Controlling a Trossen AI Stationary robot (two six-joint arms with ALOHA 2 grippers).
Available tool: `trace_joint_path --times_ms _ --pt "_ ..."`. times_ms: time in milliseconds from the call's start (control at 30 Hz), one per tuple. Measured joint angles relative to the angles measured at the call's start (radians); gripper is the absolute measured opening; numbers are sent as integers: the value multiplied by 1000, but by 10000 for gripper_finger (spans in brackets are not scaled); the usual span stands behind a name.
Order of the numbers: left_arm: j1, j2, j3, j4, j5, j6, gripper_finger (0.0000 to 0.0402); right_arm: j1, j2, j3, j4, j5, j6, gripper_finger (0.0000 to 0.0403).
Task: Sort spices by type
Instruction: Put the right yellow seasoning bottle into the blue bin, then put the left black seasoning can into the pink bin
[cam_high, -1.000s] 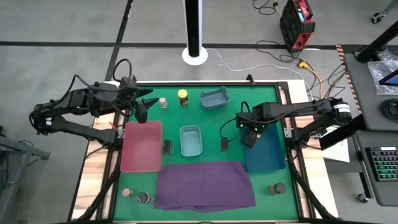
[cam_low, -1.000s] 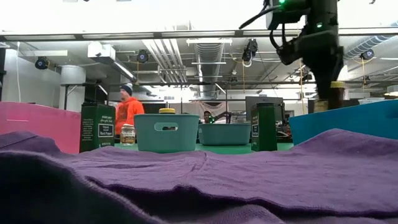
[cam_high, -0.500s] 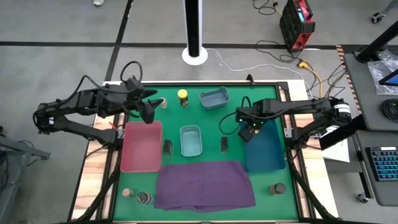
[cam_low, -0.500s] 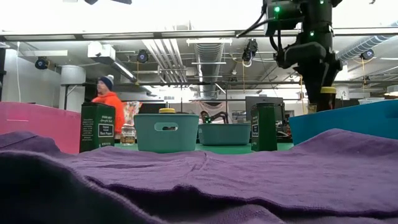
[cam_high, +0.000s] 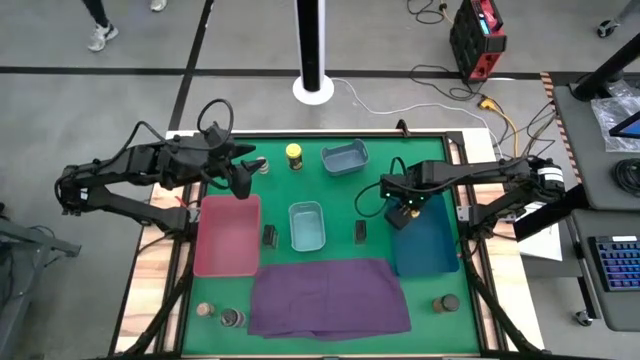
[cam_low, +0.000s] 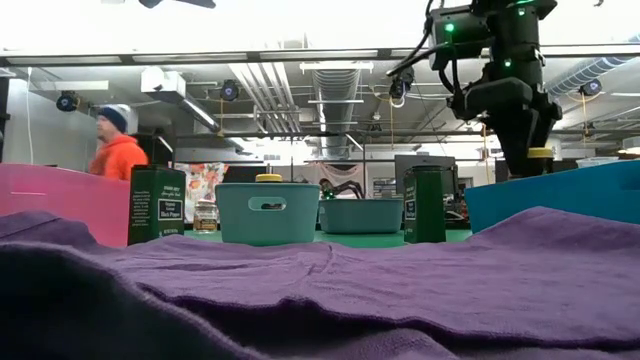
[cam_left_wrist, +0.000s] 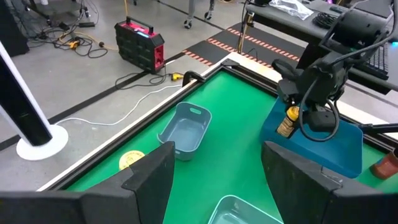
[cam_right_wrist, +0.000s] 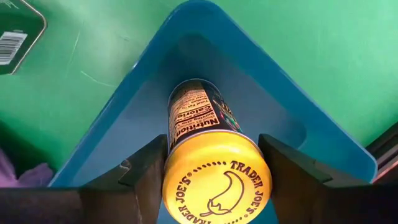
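Note:
My right gripper (cam_high: 402, 212) is shut on a yellow-lidded spice jar (cam_right_wrist: 205, 143) over the far left corner of the dark blue tray (cam_high: 428, 245). My left gripper (cam_high: 240, 176) hovers open above the table's far left, next to a brownish-topped jar (cam_high: 262, 165), with nothing between its fingers (cam_left_wrist: 149, 180). Another yellow-lidded jar (cam_high: 294, 153) stands at the far edge. Two dark tins (cam_high: 269, 235) (cam_high: 360, 232) stand upright beside the middle bin. Two jars (cam_high: 205, 310) (cam_high: 231, 318) stand near left and one jar (cam_high: 445, 303) near right. My right gripper pinches the jar by its yellow lid (cam_right_wrist: 216, 180) between the two fingers (cam_right_wrist: 144, 169), which come from above and point down. The jar hangs upright with its lower end inside the blue tray's corner (cam_right_wrist: 186, 43). Whether it touches the tray's floor I cannot tell.
A pink tray (cam_high: 227, 233) lies at the left. A light blue bin (cam_high: 307, 226) stands mid-table and another (cam_high: 345, 157) at the far edge. A purple cloth (cam_high: 330, 295) covers the near middle. A person (cam_low: 112, 150) walks in the room behind.
My right gripper has sunk with the yellow-lidded jar, whose lid now stands just above the blue tray's rim. My left gripper has shifted a little toward the table's right. The person in the room has walked leftward in the low view.

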Motion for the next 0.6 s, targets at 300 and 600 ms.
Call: trace_joint_path --times_ms 300,600 --pt "0 0 0 4 0 -12 223 0 -2 0 -4 27 36 330" --pt "0 0 0 -51 120 -290 223 0 -11 130 -123 34 24 337"
